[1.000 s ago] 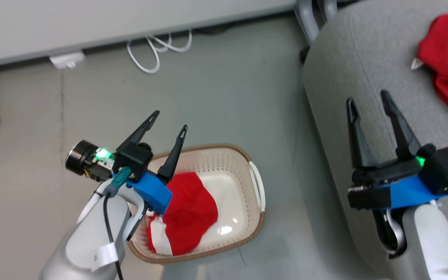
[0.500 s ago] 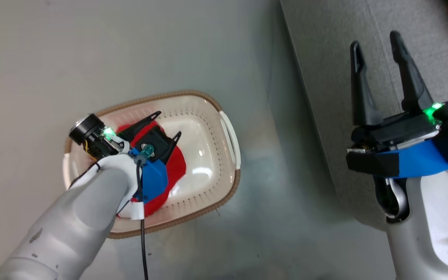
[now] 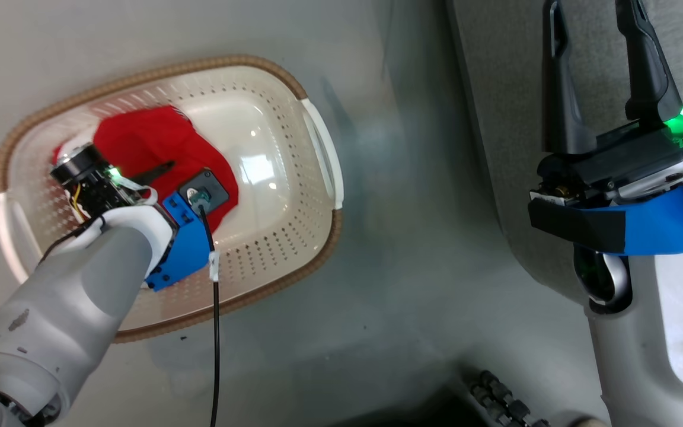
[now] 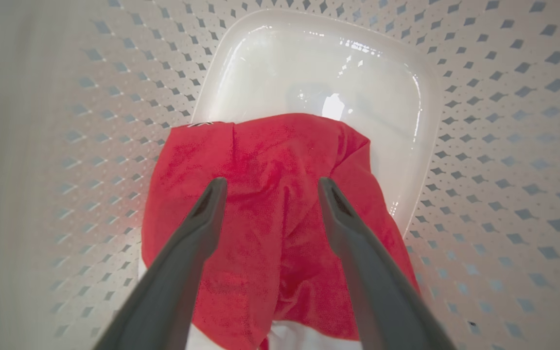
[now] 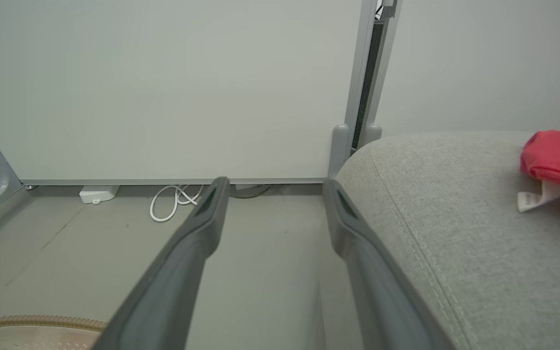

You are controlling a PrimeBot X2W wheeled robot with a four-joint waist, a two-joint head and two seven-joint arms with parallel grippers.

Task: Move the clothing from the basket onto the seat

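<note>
Left gripper [image 4: 270, 187] is down inside the basket [image 3: 270, 65], fingers spread wide over the red garment [image 4: 280, 146] lying in it. I can't tell whether the tips touch the cloth. Right gripper [image 5: 275, 183], also spread and empty, hangs to the basket's right over the edge of the seat [image 5: 455, 233]. On that seat lies a second red garment [image 5: 559, 155], its white tag [image 5: 535, 198] too small to read.

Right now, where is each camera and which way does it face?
Head: on the head, facing steeply down at basket, floor, seat edge; left forearm, right gripper show.
Left wrist: on left arm, facing down into basket at red garment; open left gripper shows.
Right wrist: on right arm, facing level past seat toward wall; its open gripper shows.
Shared: head and left wrist both see basket and garment.
</note>
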